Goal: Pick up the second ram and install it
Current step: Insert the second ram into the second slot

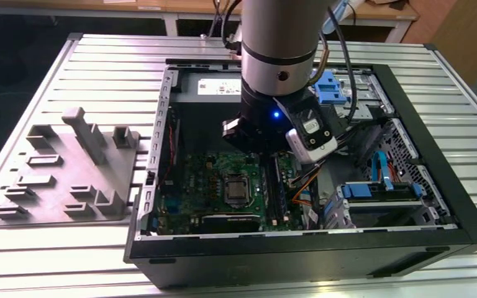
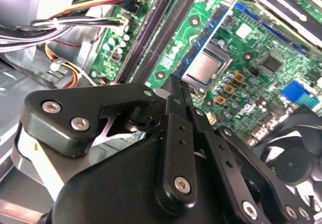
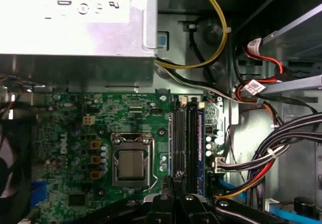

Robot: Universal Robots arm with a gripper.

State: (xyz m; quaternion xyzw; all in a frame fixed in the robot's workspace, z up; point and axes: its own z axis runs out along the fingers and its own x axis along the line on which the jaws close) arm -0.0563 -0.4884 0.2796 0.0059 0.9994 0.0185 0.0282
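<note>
My gripper [image 2: 176, 83] hangs inside the open computer case [image 1: 437, 205], low over the green motherboard [image 3: 75, 133]. Its two black fingers are pressed together, shut, with a thin memory stick held between them. In the first wrist view the gripper [image 3: 177, 176] sits over one end of the pair of long black memory slots [image 3: 185, 133], which run beside the CPU socket [image 3: 132, 159]. The same slots [image 2: 156, 32] stretch away from the fingertips in the second wrist view. The second ram is the stick between my fingers; I cannot tell whether a stick sits in either slot.
A grey moulded tray [image 1: 64, 174] with upright posts lies on the slatted table at the exterior view's left. The silver power supply [image 3: 75, 22], cable bundles [image 3: 271, 158], a black fan [image 2: 297, 158] and blue-clipped drive bays [image 1: 379, 189] crowd the case.
</note>
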